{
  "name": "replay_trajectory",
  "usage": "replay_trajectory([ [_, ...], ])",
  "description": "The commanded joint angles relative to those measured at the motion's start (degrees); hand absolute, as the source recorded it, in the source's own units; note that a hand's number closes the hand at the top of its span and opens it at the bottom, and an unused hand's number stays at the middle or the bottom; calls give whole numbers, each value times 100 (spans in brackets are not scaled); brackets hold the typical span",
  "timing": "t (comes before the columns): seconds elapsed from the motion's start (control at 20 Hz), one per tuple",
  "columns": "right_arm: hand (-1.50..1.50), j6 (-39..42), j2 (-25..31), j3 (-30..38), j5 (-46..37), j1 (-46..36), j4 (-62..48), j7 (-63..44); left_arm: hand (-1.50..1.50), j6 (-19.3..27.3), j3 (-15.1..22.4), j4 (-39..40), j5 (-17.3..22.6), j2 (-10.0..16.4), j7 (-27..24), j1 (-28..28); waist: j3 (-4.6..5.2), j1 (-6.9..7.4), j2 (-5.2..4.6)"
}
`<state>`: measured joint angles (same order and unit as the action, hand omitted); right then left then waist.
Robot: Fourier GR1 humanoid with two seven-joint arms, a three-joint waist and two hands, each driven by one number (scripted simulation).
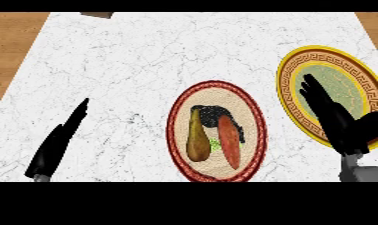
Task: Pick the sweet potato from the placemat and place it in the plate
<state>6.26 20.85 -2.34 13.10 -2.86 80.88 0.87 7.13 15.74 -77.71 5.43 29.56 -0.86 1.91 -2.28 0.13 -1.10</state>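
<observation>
The sweet potato (229,141), an orange-red tapered piece, lies lengthwise on the oval placemat (221,94), a beige mat with a dark red border near the middle of the white marble counter (148,59). It sits on the right half of the mat, not yet lifted and with neither hand touching it. Just to its left lies a brown club-shaped item (196,139), wider at its near end, and between the 2 a small green patch (214,144) shows. A black shape (215,113) lies at the far ends of both; whether it is an object or part of the mat's pattern cannot be told. To the right, close beside the mat, is the plate (286,84), with a yellow rim, a red patterned band and a pale green centre, and nothing on it. The right hand (341,125) reaches over the plate's near half, its fingers (313,89) straight, spread slightly and pointing far-left, holding nothing. The left hand (57,143) rests at the near left, fingers straight and together, pointing away, empty and well apart from the mat. Brown wood (18,34) shows beyond the counter's far-left edge.
</observation>
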Motion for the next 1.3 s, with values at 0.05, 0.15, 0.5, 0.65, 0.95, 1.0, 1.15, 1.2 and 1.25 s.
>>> replay_trajectory([
  [0.05,150,292,-7,278,381,-817,-65,69,0,174,75,-105,143,-502,404,-54,222,63,100],
  [0.15,150,359,17,302,477,-1576,169,24,0,65,-177,-71,632,-665,636,-145,225,195,94],
  [0.5,-150,-1606,-409,292,-1389,-1416,-564,1355,0,392,-106,-225,1068,-1570,1056,-255,217,87,78],
  [0.65,-150,-917,-365,620,-834,-1089,-775,2379,0,157,-379,-121,1186,-1392,1092,-327,223,6,100],
  [0.95,-150,-343,115,444,-1225,-1360,-590,1731,0,91,-487,-274,1029,-1569,1107,-242,229,6,113],
  [1.0,-150,-143,400,364,-1254,-818,-63,1767,0,0,-542,-325,1090,-1396,963,40,231,-24,127],
  [1.15,-150,449,1081,-113,-1750,-1181,-268,1159,0,239,-382,-327,884,-1537,1126,-328,237,-11,122],
  [1.2,-150,681,1319,-189,-1754,-1392,-26,687,0,250,-414,-269,937,-1599,1078,-273,246,-13,134],
  [1.25,-150,711,1270,-484,-1961,-1245,271,614,0,308,-362,41,854,-1754,981,-399,249,-93,130],
])
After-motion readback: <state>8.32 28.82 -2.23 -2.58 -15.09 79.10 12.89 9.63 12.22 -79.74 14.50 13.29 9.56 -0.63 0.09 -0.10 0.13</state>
